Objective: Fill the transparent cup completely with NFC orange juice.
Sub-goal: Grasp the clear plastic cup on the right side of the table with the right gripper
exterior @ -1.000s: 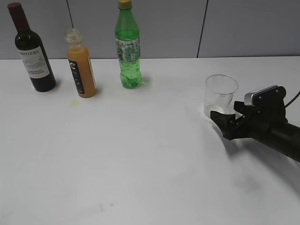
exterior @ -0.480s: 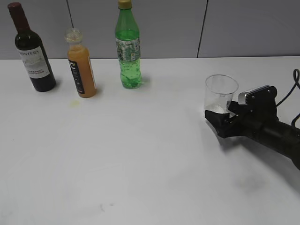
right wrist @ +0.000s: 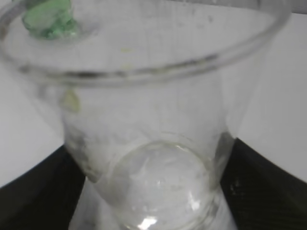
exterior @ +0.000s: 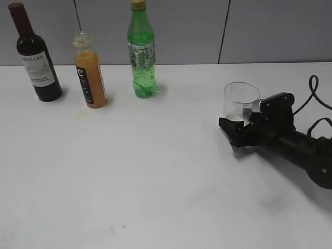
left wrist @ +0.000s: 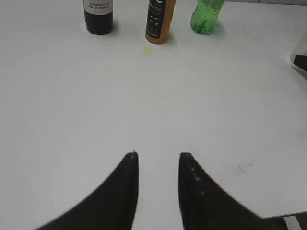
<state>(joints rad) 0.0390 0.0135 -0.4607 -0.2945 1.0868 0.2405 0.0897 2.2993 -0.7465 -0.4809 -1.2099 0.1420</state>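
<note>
The transparent cup [exterior: 241, 98] stands empty on the white table at the right. My right gripper [exterior: 236, 120] has its black fingers on both sides of the cup's base and is still open. In the right wrist view the cup [right wrist: 153, 120] fills the frame, with a finger [right wrist: 43, 191] at each side. The NFC orange juice bottle [exterior: 91, 78], black label and clear cap, stands second from the left; the left wrist view shows its lower part [left wrist: 159, 21]. My left gripper [left wrist: 157, 155] is open and empty above the bare table, and is out of the exterior view.
A dark wine bottle [exterior: 36, 62] stands left of the juice and a green plastic bottle [exterior: 141, 52] right of it, all in a row near the grey back wall. A small yellowish stain [exterior: 82, 114] lies before the juice. The right arm's cable [exterior: 311, 88] loops at the right edge.
My right gripper slid left, its fingers coming round the cup's base. The cup has shifted slightly left with it. The bottles have not moved.
</note>
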